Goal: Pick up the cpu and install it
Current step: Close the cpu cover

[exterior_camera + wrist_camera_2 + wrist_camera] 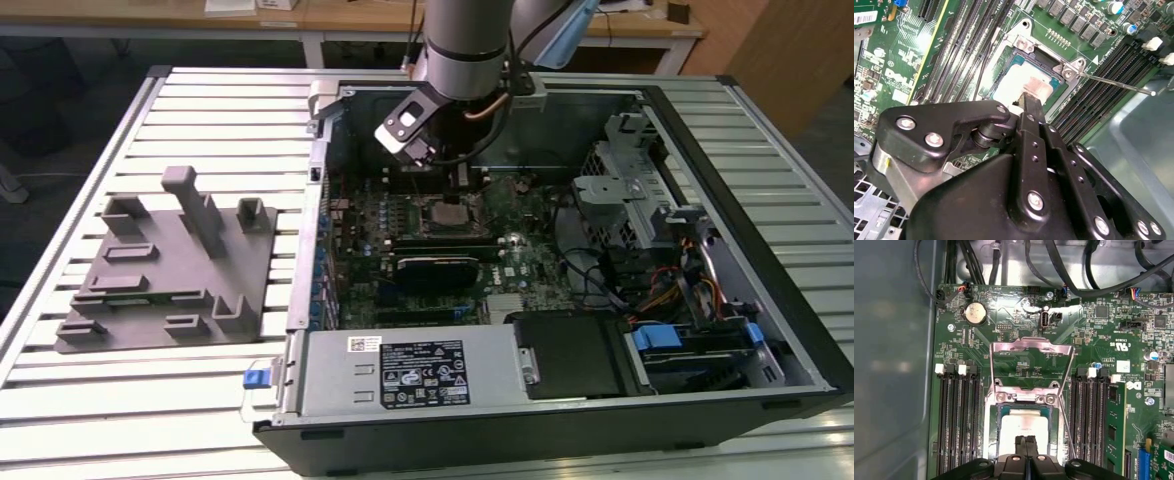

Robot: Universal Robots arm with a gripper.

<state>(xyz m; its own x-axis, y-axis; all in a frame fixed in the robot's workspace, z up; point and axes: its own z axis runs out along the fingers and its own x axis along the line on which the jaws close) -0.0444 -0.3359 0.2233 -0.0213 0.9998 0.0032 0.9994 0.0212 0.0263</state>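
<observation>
The cpu lies flat inside the open socket on the green motherboard, its silvery-beige top facing up. The socket's metal load plate is swung up and its thin lever stands out to one side. My gripper hangs right over the chip with its two black fingers pressed together, tips at or just above the chip's top; I cannot tell if they touch it. In the exterior view the gripper reaches down into the computer case above the socket.
The open computer case lies on a slatted metal table. A grey plastic tray with upright posts sits at the exterior view's left. Memory slots flank the socket; a power supply, cables and a drive cage surround it.
</observation>
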